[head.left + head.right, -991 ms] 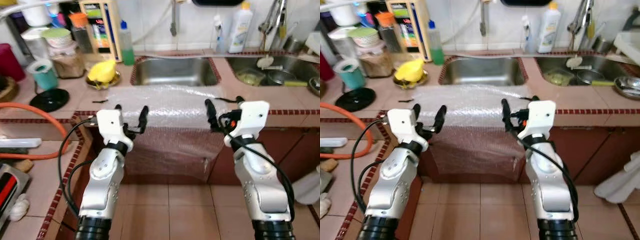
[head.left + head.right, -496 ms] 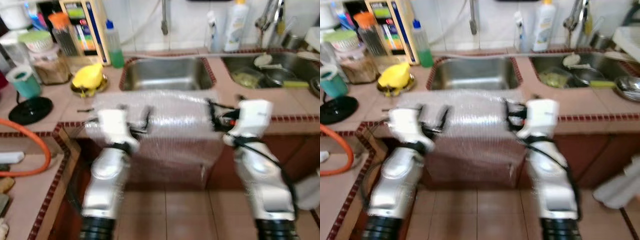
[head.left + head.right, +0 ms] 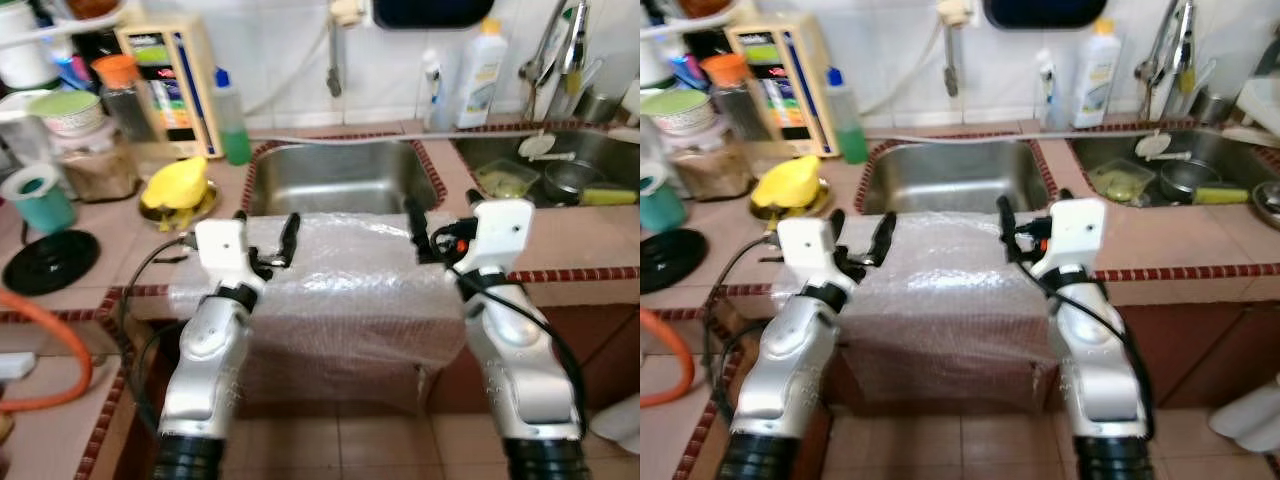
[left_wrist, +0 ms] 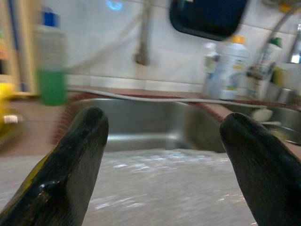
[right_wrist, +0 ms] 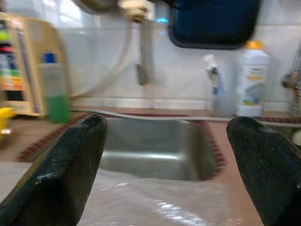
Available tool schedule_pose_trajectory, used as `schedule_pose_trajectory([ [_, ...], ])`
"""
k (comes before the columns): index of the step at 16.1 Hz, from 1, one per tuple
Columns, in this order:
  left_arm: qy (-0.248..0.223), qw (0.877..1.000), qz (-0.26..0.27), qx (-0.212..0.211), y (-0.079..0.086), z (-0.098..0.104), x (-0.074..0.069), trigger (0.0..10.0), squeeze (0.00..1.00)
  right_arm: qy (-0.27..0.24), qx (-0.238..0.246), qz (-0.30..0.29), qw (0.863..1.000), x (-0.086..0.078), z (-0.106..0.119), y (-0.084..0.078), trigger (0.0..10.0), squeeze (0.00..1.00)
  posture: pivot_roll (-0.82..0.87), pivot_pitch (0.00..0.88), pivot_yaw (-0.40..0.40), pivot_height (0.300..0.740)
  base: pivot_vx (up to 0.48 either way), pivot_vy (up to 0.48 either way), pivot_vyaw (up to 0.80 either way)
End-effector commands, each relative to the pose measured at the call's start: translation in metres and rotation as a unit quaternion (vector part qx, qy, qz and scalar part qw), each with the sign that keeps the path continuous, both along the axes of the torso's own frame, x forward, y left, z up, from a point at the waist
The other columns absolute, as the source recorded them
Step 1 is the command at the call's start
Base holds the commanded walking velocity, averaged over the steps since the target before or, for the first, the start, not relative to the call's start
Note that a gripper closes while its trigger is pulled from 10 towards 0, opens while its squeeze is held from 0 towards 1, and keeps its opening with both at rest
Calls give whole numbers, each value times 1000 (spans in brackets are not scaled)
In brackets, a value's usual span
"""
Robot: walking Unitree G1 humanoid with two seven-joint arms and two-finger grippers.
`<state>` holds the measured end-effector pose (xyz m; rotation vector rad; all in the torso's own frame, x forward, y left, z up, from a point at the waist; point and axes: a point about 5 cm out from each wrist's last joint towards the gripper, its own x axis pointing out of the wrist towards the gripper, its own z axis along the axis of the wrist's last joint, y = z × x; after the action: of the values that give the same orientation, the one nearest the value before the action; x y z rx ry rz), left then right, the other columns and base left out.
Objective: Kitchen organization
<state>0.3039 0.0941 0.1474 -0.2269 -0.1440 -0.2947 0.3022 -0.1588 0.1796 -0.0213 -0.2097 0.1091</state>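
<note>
A sheet of bubble wrap lies on the tiled counter in front of the steel sink and hangs down over the counter's front edge. My left gripper is open, held well above the wrap's left part, nothing between its fingers. My right gripper is open as well, over the wrap's right part beside the sink's near corner, its fingers wide apart and empty. Both wrist views look across the wrap into the sink.
A green soap bottle, a yellow object on a dish, a teal cup and a black disc stand on the left. A second sink with dishes lies right. A white bottle stands by the wall. An orange hose loops low left.
The whole view has shifted and come nearer to the counter, with blur half a second ago. Both grippers stay open and now hover over the wrap on the counter top.
</note>
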Motion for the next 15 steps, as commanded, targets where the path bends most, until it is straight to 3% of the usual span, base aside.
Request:
schedule_pose_trajectory([
  [1, -4, 1000, 9, 8, 7, 2, 2, 10000, 0, -11, 2, 8, 1000, 1, 6, 5, 10000, 0, -36, 0, 61, 740, 386, 0, 0],
  [7, -3, 1000, 5, 8, 6, 2, 2, 10000, 0, -12, 1, 4, 1000, 2, 7, 3, 10000, 0, -37, 0, 63, 740, 386, 0, 0],
  [15, 1, 1000, 19, 8, 5, 1, 3, 10000, 0, -13, -1, 2, 1000, 2, 7, 2, 10000, 0, -39, 0, 63, 740, 0, 0, 0],
])
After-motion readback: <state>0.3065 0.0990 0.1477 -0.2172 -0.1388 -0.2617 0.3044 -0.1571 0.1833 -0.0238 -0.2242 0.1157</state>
